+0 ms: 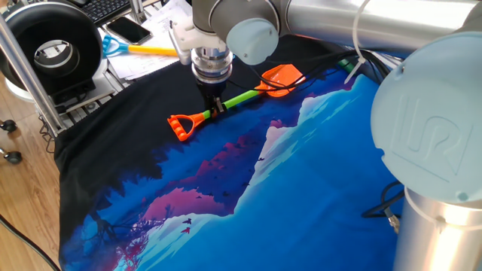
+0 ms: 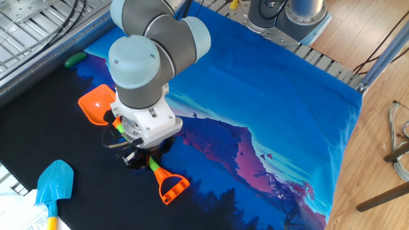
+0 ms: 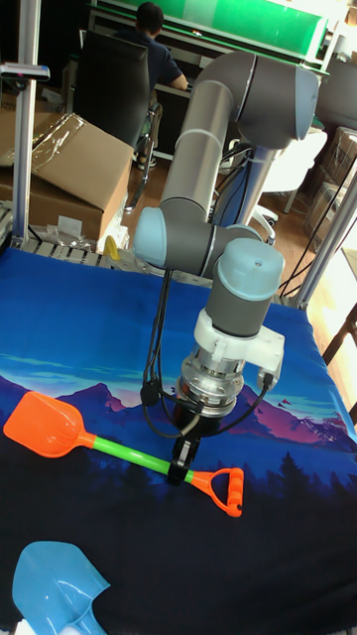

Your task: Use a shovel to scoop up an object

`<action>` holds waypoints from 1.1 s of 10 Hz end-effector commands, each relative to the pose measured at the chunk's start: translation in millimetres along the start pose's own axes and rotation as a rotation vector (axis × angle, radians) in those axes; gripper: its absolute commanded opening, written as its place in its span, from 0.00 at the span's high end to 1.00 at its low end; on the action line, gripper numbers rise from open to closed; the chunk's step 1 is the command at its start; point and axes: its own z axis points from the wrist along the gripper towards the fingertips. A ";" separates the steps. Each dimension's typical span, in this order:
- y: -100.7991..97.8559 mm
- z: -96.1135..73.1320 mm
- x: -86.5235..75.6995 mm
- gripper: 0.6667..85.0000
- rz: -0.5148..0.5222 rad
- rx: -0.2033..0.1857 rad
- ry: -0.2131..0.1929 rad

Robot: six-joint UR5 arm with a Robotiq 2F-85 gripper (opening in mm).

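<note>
I have the gripper [image 3: 182, 454] clamped on the shovel [image 3: 119, 451] where its green shaft meets the orange handle, blade out over the black part of the cloth [image 2: 268, 96]. The object [image 2: 75, 59] lies on the dark part of the cloth, under the gripper.

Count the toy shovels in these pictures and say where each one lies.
2. The orange-bladed shovel lies on the dark part of the cloth, under the gripper. The blue-bladed shovel lies at the cloth's edge, partly cut off by the picture's border.
</note>
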 end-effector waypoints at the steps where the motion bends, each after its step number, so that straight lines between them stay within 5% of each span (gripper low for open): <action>1: 1.1 -2.6 -2.3 0.63 0.020 -0.006 -0.014; 7: 2.3 -8.3 -0.2 0.74 0.041 -0.008 -0.007; 9: 6.0 -15.1 -13.7 0.78 0.040 -0.022 -0.060; 11: 4.4 -25.0 -13.4 0.87 0.032 -0.011 -0.060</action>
